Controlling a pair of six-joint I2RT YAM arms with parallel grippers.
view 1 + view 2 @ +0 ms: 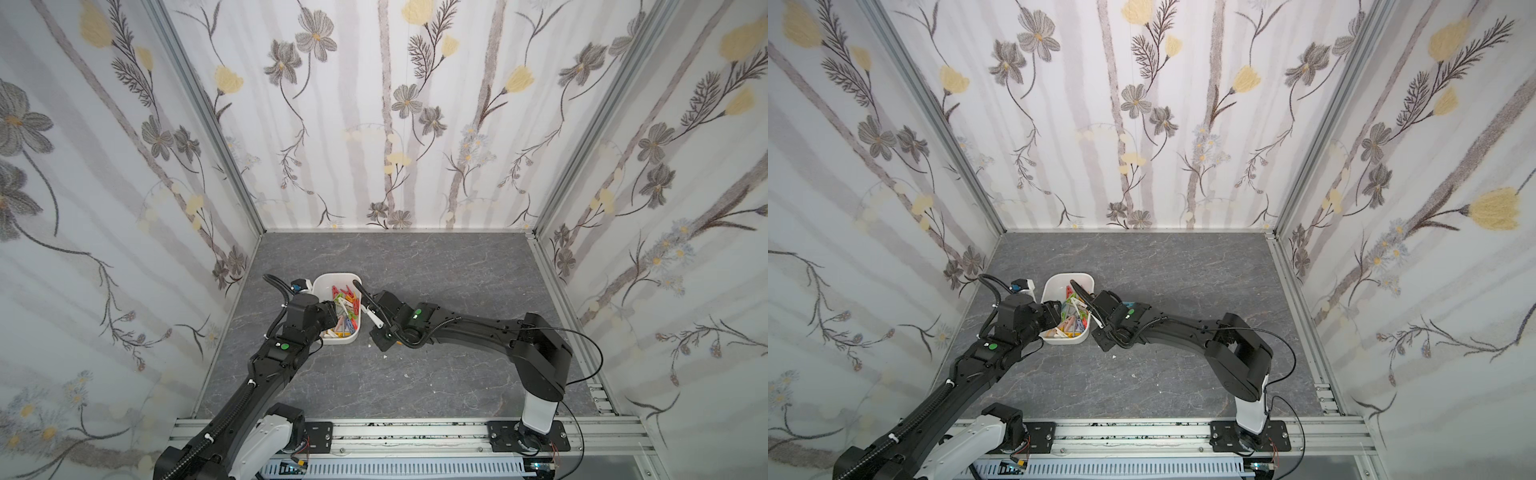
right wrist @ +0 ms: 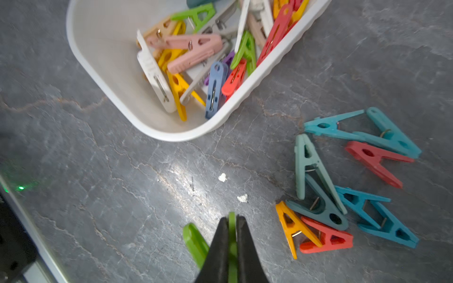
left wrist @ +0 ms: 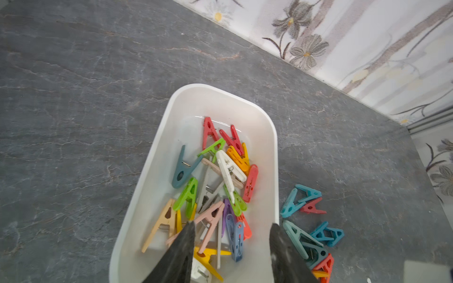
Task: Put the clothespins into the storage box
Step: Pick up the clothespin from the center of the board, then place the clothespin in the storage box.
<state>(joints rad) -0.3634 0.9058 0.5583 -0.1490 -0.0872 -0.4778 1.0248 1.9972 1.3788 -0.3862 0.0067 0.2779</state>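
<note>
right gripper [image 2: 231,218]: closest to your right wrist camera. Its jaws are pinched tight on one leg of the green peg [image 2: 196,242], and the peg's other leg sticks out to one side of the fingers.
green peg: you hold it over bare tabletop [image 2: 122,196], outside the box [image 2: 171,134] and near its rounded end. You cannot tell whether it touches the tabletop.
left gripper [image 3: 232,225]: its jaws stand partly apart with nothing between them. One finger [image 3: 181,250] hangs over the pegs inside the box [image 3: 196,88]. The other sits by the long wall on the loose pegs' side.
box [image 1: 332,279]: white with rounded corners, flat on the tabletop left of centre. You see it in both top views, also at [image 1: 1067,276], between your left arm [image 1: 286,349] and right arm [image 1: 457,328].
boxed pegs [image 3: 230,169]: a jumbled heap in red, green, yellow, orange, white, pink, beige, purple and blue, piled toward the end under the left gripper.
loose pegs [image 2: 316,176]: a cluster of teal, blue, red and orange ones lies on the tabletop just beside the box's long wall, several overlapping. Your left wrist camera shows them too [image 3: 301,198]. In the top views your right arm covers most of them.
flecks [image 2: 222,177]: two small white bits on the tabletop between the right gripper and the box.
</note>
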